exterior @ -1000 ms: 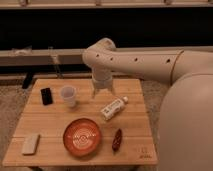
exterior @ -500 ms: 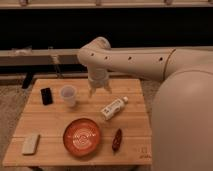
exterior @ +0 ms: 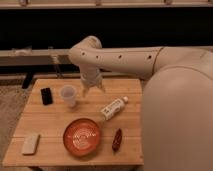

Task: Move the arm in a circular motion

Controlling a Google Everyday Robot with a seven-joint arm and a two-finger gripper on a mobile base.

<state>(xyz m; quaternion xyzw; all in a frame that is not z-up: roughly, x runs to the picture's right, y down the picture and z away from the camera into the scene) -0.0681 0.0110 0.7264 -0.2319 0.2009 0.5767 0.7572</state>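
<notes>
The arm (exterior: 125, 59) is a thick cream-white tube with small dark screw holes. It reaches in from the right across the back of the wooden table (exterior: 45, 120). Its rounded elbow (exterior: 84, 51) bends down into a short wrist. The gripper (exterior: 93, 90) hangs from the wrist just above the table's back edge, right of a clear plastic cup (exterior: 68, 95). Its two fingers (exterior: 101, 87) are spread apart with nothing between them. It touches no object.
On the table lie a black phone (exterior: 46, 95), a white bottle on its side (exterior: 113, 108), an orange-red plate (exterior: 82, 136), a dark red oblong item (exterior: 117, 140) and a pale block (exterior: 31, 143). The robot's large body (exterior: 180, 125) fills the right side.
The elbow, wrist and gripper have swung steadily to the left along the table's back edge, closer to the cup. The objects on the table have not moved.
</notes>
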